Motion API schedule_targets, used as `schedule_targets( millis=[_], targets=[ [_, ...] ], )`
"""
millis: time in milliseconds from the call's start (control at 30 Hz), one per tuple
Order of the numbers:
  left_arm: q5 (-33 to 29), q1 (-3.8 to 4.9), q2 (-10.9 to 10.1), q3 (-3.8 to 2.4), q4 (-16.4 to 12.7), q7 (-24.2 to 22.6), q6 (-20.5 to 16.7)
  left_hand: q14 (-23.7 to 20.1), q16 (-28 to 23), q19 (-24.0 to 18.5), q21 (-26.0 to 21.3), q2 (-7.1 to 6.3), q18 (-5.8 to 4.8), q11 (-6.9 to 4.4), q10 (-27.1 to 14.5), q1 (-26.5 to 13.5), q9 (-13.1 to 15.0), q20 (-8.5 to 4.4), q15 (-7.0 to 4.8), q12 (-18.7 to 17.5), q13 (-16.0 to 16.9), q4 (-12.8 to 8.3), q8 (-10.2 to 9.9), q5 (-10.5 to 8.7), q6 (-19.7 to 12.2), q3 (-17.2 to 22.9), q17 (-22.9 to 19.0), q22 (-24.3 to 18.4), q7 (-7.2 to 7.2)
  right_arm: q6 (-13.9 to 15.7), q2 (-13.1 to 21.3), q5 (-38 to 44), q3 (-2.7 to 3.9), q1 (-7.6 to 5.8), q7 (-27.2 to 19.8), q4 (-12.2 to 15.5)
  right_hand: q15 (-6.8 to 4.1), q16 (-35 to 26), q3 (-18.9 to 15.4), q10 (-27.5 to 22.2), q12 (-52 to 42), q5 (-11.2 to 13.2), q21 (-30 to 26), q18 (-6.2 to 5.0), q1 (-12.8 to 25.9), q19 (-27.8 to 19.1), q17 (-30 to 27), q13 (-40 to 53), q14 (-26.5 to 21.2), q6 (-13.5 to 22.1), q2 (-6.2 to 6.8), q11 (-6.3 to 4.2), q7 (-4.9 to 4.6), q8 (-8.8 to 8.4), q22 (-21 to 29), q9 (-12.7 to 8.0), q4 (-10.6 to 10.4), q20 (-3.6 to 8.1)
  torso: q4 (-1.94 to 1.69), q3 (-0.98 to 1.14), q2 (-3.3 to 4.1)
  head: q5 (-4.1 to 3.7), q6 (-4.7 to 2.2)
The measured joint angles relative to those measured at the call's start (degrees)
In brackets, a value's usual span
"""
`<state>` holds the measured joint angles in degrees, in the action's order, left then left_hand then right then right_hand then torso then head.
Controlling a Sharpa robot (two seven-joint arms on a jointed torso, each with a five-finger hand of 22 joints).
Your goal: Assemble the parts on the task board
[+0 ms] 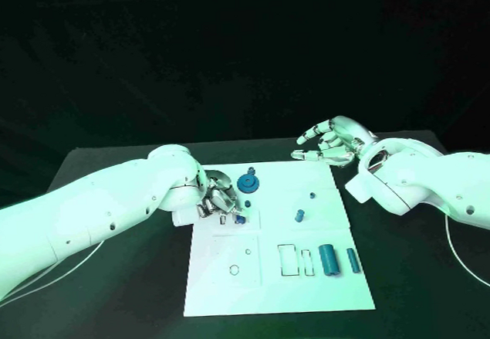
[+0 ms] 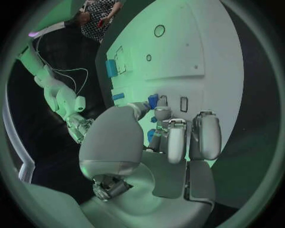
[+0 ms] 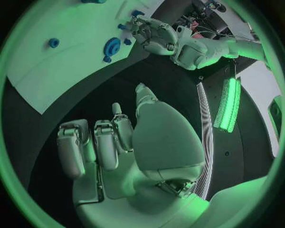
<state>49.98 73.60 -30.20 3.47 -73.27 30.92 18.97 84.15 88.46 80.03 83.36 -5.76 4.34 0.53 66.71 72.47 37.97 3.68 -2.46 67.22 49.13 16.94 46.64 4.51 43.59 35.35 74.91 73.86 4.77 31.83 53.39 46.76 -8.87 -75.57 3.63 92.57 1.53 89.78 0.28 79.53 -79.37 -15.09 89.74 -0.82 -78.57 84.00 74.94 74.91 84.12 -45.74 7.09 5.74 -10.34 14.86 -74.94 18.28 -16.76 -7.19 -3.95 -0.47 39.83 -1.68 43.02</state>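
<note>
The white rectangular task board (image 1: 277, 291) is being carried by the black table (image 1: 119, 301), lying at its middle with its long sides running from the near edge towards the far edge. On the board's far half a round blue gear-like part (image 1: 248, 185) is being seen beside a small blue peg (image 1: 250, 170), and two more small blue pieces (image 1: 301, 212) are lying towards the board's right edge. Near the board's right near corner two lying blue cylinders (image 1: 329, 260) are being shown beside narrow rectangular outlines, while small round outlines are being shown on the left near half.

The left silver many-fingered hand (image 1: 216, 202) is being held over the board's far left edge, with its fingers (image 2: 177, 142) curled downward around small blue pieces (image 2: 153, 100); one piece seems to be pinched at the fingertips, though the grasp cannot be told for sure. The left white arm (image 1: 92, 217) is being stretched across the table's left side towards the board.

The right silver many-fingered hand (image 1: 334, 142) is being kept raised near the table's far edge, off the board's far right corner, closed and holding nothing, with its fingers (image 3: 95, 147) bent. The right white arm (image 1: 447, 184) is being brought in over the table's right side, bent at the wrist.
</note>
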Motion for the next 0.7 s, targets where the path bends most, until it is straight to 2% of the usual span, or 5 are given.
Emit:
schedule_targets(
  millis=[67,167,233,467,700],
  targets=[
    [-0.36,-0.01,-0.31,-0.02,-0.24,0.01,-0.18,0.00,0.00,0.00,0.00,-0.96,0.00,-0.01,0.38,-1.01,0.64,0.00,0.00,0.00,0.28,-0.49,-0.12,0.00,0.02,1.14,0.00,0.15,0.02,-0.02,-0.01,-0.01,0.00,0.00,0.00,-0.03,0.00,0.00,0.00,0.00,0.00,0.00,0.00,0.00,0.00,0.00,0.00,0.00,0.00,0.00,0.00,0.00,0.00,0.00,0.00,0.00,0.00,0.00,0.01,-0.01,0.00,0.02,-0.02],
    [-0.96,-0.03,-0.96,-0.24,-0.88,0.01,-0.82,0.00,0.00,0.00,0.24,-1.11,0.00,-0.09,0.72,-2.05,1.31,0.00,0.00,0.00,0.49,-0.74,0.13,0.00,0.02,1.53,0.00,0.29,0.03,-0.05,0.00,-0.03,0.00,0.00,0.01,-0.07,0.00,0.00,0.16,0.00,0.00,0.00,0.00,0.00,0.07,0.00,0.00,0.00,0.00,0.00,-0.07,0.00,0.00,0.00,0.00,0.00,0.16,0.00,0.02,-0.01,0.00,0.03,-0.08],
    [-1.30,-0.03,-1.47,-0.31,-1.42,0.01,-1.39,-0.21,0.12,0.30,0.24,-1.63,0.00,-0.11,1.10,-2.56,1.41,-0.29,-0.20,0.00,0.84,-2.74,0.16,0.00,0.03,3.98,0.00,0.57,0.02,-0.07,0.04,-0.04,0.00,0.00,0.01,-0.08,0.00,0.00,0.16,0.00,0.00,0.00,0.00,0.00,0.23,0.00,-0.01,0.00,0.00,0.00,-0.23,0.00,0.00,0.00,0.01,0.00,0.16,0.00,0.02,-0.01,0.00,0.03,-0.10],
    [-1.92,-0.05,-3.71,-0.41,-4.08,-0.08,-4.45,-0.21,0.28,0.44,0.46,-2.47,0.00,-0.34,1.75,-3.85,2.65,-0.44,-0.20,0.19,1.36,-2.64,0.17,0.46,0.60,4.36,0.00,1.00,-0.10,-0.15,0.21,-0.06,0.00,0.00,0.01,-0.09,0.00,0.00,0.16,0.00,0.00,0.00,0.00,0.00,0.23,0.00,-0.01,0.00,0.00,0.00,-0.23,0.00,0.00,0.00,0.01,0.00,0.16,0.00,-0.02,0.00,0.00,-0.13,0.05],
    [0.07,-0.45,-5.21,-0.42,-6.64,-0.28,-7.98,0.00,0.28,0.53,0.67,-2.98,0.00,-0.52,2.52,-4.36,3.00,-0.52,-0.41,0.18,1.73,-2.55,0.17,0.60,1.49,4.45,0.00,1.10,-0.38,-0.21,0.35,-0.06,-0.01,0.01,0.01,-0.10,0.00,0.00,0.16,0.00,0.00,-0.22,0.00,0.00,0.23,0.00,-0.02,-0.01,0.00,0.00,-0.23,0.00,0.00,0.00,0.02,0.01,0.16,0.00,-0.11,0.01,-0.01,-0.13,0.30]
  ],
)
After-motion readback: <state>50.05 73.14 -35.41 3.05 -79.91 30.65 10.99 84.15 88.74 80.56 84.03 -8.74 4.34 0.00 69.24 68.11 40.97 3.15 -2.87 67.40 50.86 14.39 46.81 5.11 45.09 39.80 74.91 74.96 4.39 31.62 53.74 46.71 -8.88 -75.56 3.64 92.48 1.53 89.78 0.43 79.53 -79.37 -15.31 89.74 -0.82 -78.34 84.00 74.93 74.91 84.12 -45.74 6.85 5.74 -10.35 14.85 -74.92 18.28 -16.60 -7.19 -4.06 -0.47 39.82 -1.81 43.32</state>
